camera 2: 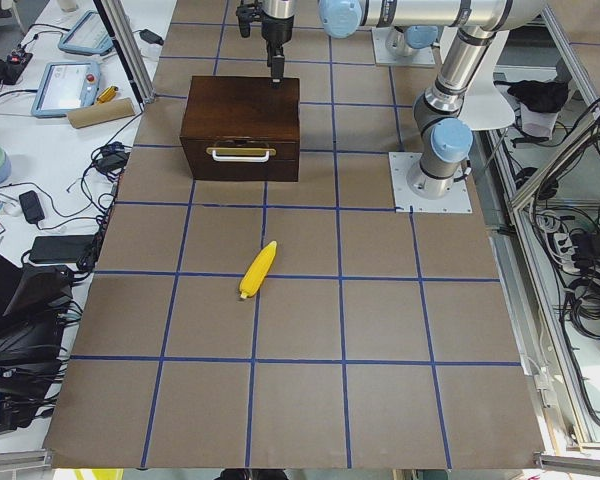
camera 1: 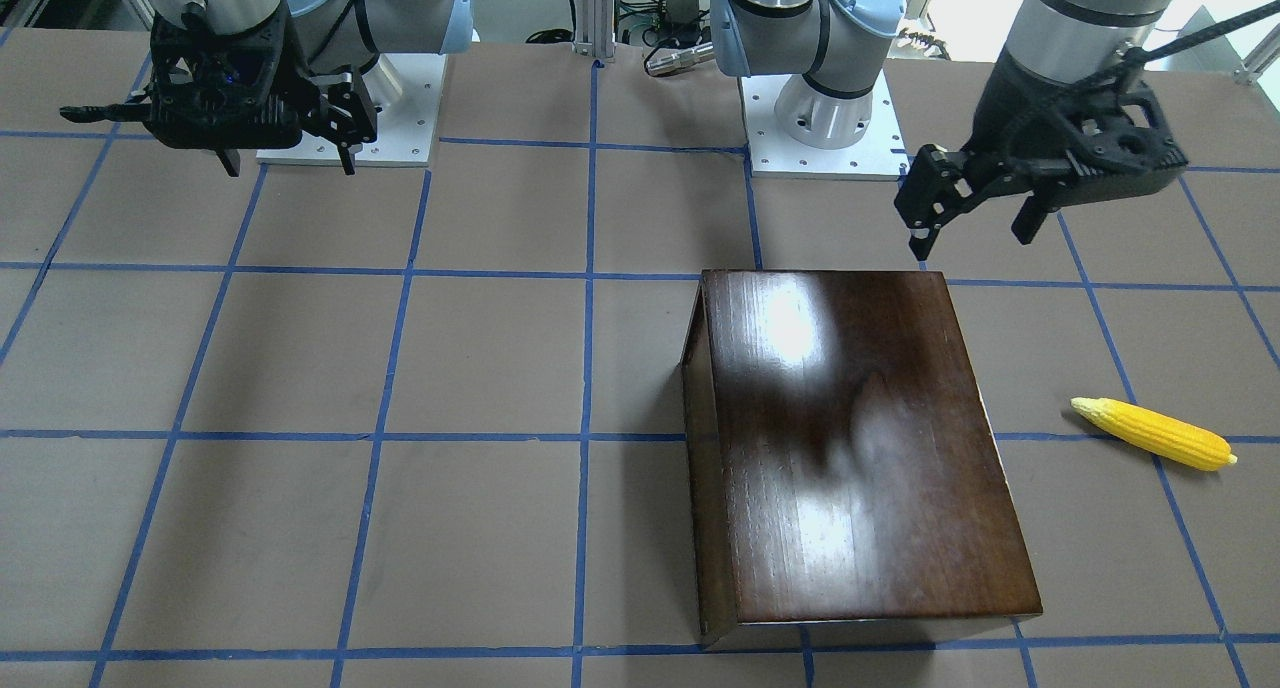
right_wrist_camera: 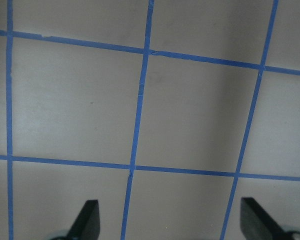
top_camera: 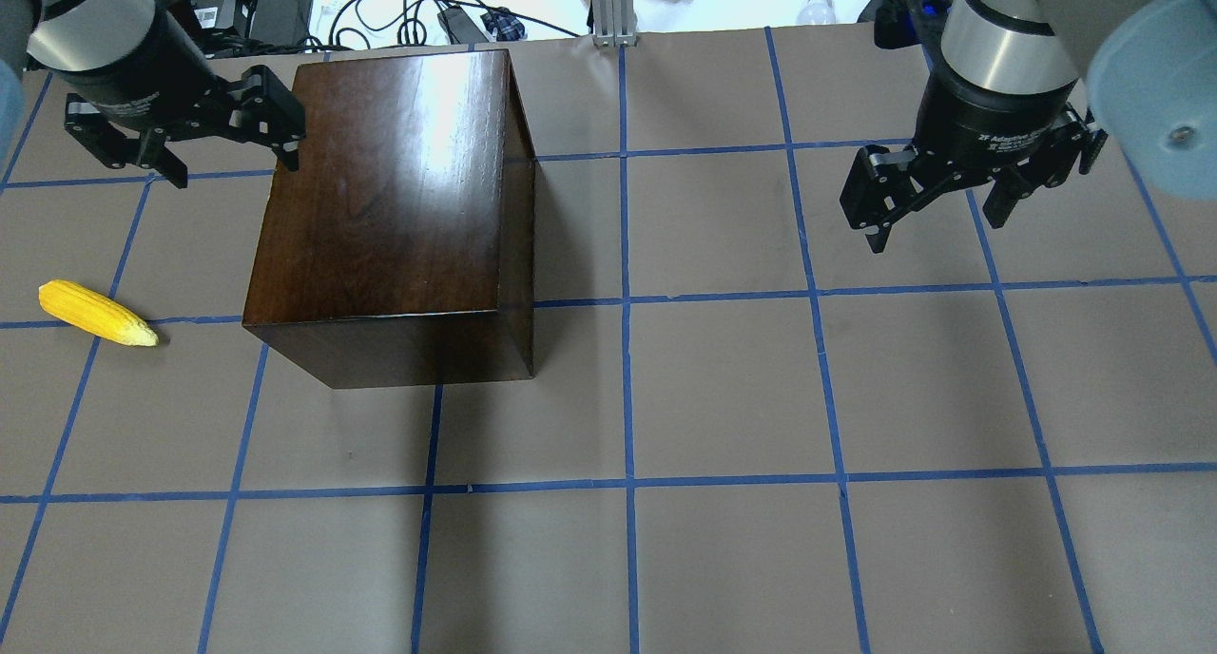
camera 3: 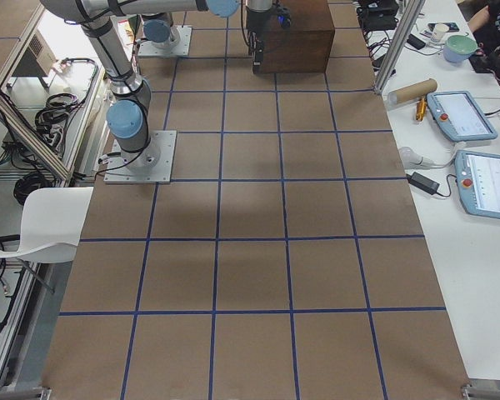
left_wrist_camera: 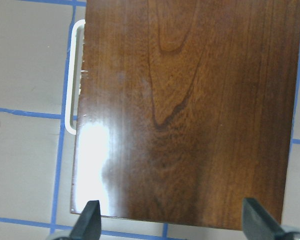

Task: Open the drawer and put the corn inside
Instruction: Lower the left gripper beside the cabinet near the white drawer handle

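A: L jaws?
B: Spread wide, holding nothing, hovering over box point(top_camera: 390, 179) top. Drawer point(camera 2: 242, 168) beneath them, shut flush; handle point(camera 2: 242, 153) faces away from R jaws.
A: Corn?
B: Corn point(top_camera: 95, 314) lies on worktop point(top_camera: 723, 388), handle side, well apart from L jaws. R jaws also spread, nothing held.

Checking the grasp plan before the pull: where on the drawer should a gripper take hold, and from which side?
Grip the pale bar handle at its middle, on the drawer front. It runs level across the face turned toward the corn and stands off the panel, leaving a gap behind it. Come in from that side, probably with the open left gripper.
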Robot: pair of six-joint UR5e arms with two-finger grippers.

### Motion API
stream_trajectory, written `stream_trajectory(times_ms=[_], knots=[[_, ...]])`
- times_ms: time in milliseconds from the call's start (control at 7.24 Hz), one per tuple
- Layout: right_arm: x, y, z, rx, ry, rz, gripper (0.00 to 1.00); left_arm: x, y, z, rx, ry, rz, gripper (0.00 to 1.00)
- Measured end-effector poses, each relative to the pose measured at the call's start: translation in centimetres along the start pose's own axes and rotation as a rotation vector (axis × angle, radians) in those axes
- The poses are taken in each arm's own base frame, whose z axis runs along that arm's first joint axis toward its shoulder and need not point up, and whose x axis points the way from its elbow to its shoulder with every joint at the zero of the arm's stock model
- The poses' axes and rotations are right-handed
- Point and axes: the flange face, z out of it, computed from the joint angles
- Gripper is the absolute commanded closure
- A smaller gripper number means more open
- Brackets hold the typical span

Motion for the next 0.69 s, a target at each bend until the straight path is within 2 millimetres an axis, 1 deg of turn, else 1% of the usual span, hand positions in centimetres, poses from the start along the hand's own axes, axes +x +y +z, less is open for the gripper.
stream_trajectory(times_ms=[276, 414, 553, 691], knots=[[0.0, 0.0, 0.0, 0.000, 0.000, 0.000, 0.00, -7.8, -1.8, 0.6, -0.010, -0.013, 0.003, 0.00], [0.0, 0.0, 0.0, 0.000, 0.000, 0.000, 0.00, -11.8, -2.4, 1.2, -0.021, -0.017, 0.022, 0.00], [0.0, 0.0, 0.0, 0.000, 0.001, 0.000, 0.00, -15.4, -2.6, 1.8, -0.033, -0.020, 0.056, 0.00], [0.0, 0.0, 0.0, -0.001, 0.001, 0.000, 0.00, -18.3, -2.7, 2.6, -0.045, -0.020, 0.098, 0.00]])
